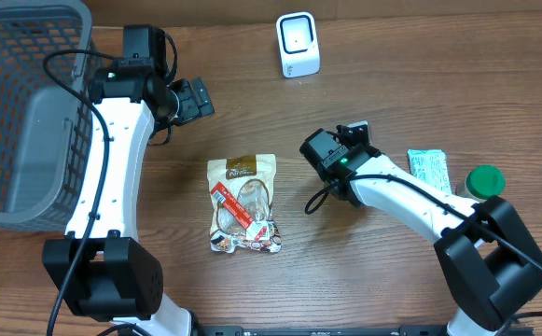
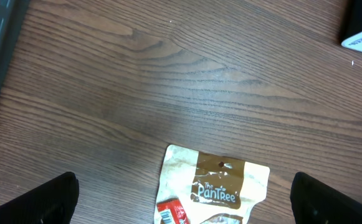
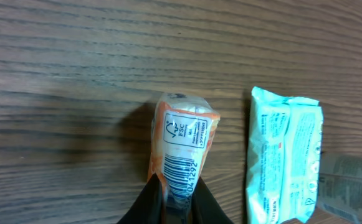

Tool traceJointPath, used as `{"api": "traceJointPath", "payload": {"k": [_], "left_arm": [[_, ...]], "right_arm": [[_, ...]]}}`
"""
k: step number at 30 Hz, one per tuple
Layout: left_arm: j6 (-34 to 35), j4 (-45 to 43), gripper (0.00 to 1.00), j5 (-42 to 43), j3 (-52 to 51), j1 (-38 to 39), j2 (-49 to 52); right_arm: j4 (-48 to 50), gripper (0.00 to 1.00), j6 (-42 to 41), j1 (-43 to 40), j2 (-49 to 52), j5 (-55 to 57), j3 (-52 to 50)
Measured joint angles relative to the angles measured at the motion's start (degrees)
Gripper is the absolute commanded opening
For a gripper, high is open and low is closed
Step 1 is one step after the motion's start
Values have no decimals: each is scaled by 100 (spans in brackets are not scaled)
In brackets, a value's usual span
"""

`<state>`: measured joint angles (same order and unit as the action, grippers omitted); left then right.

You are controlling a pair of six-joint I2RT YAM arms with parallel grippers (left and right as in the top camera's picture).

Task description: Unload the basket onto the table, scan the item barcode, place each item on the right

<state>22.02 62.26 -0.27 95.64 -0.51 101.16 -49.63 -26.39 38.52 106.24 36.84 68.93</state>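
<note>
Right gripper (image 3: 174, 202): closed on a small orange-and-white pack (image 3: 181, 140), pinched at its near end between the two fingers. Long axis of the pack in line with the fingers, free end pointing away from the wrist and leaning slightly right in the wrist view. Barcode (image 3: 179, 171) on the face turned toward the wrist camera, bars running across the pack's width, just past the fingertips. Cannot tell whether the free end touches the table (image 3: 75, 74).

Just beside the pack, to its right in that view: teal wipes (image 3: 285, 155), lying flat, long axis roughly parallel to the pack's. Beyond the wipes, a green-capped bottle (image 1: 484, 180).

Farther out, from overhead: white scanner (image 1: 298, 44) at the far edge, well apart from the gripper. Snack pouch (image 1: 244, 203) flat mid-table, label up.

Left gripper (image 1: 194, 98): jaws spread wide, nothing between them, hanging over bare wood just beyond the pouch's top edge. Grey basket (image 1: 28, 112) at far left.
</note>
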Motion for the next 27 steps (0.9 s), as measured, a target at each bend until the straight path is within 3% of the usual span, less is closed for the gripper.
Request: {"api": "traceJointPath", "payload": {"k": [27], "left_arm": [[0, 0, 100, -2, 0, 0, 0]], "right_arm": [[352, 18, 31, 63, 111, -553, 0]]}}
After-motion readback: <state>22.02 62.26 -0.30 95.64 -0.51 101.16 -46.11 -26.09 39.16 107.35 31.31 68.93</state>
